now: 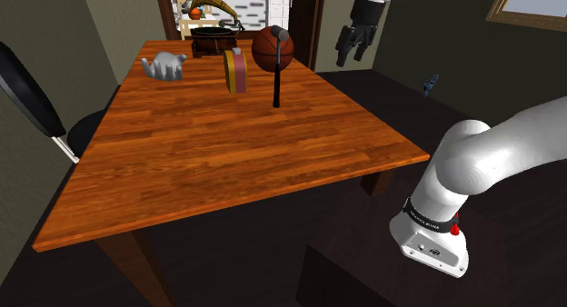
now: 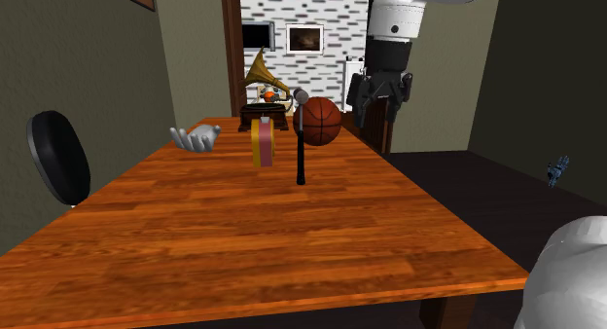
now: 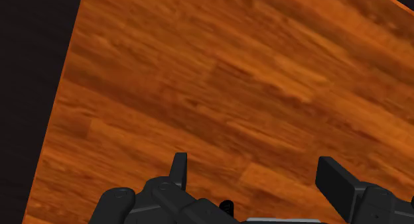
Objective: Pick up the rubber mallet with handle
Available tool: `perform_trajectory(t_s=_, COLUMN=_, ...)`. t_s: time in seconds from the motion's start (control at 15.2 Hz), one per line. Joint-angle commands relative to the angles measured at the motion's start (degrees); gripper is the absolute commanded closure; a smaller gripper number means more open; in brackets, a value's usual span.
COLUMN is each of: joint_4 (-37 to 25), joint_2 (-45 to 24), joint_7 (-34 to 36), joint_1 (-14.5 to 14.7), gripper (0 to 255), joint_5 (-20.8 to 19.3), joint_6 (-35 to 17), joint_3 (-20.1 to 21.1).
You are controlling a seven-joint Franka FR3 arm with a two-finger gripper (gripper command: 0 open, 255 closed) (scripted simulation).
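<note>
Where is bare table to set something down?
Bare: the table from the mallet to its near edge in the shoulder view, full width. Crowded: the far end, with grey hand, gramophone, disc, basketball and mallet close together.

The mallet (image 1: 276,78) stands upright on its handle end on the desk (image 1: 227,160), toward the far side. In the shoulder view the ball (image 1: 269,51) sits just behind it. A disc on edge (image 1: 236,71) stands just to the mallet's left, and a hand-shaped piece (image 1: 166,67) lies farther left, near the desk's left edge. A gramophone (image 1: 216,28) stands behind the disc at the far edge. A pan (image 1: 27,92) is off the desk's left side. The gripper (image 1: 353,53) hangs in the air by the desk's far right corner, right of the ball and well apart from the mallet.
</note>
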State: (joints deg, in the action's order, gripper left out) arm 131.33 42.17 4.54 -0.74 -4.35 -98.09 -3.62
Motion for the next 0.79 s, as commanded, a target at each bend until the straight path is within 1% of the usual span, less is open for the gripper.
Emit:
perform_trajectory(t_s=0.0, joint_4=0.00, joint_2=0.00, joint_7=0.00, joint_1=0.00, gripper=0, joint_5=0.00, joint_6=0.00, joint_3=0.00)
perform_trajectory(t_s=0.4, joint_4=-14.80, joint_2=-14.99, joint_7=4.64, joint_1=-0.37, gripper=0, joint_5=0.74, joint_6=1.23, joint_3=1.61)
perform_trajectory(t_s=0.73, joint_4=-29.61, joint_2=-27.62, joint_7=8.14, joint_1=-0.73, gripper=0, joint_5=0.85, joint_6=4.59, joint_3=2.41)
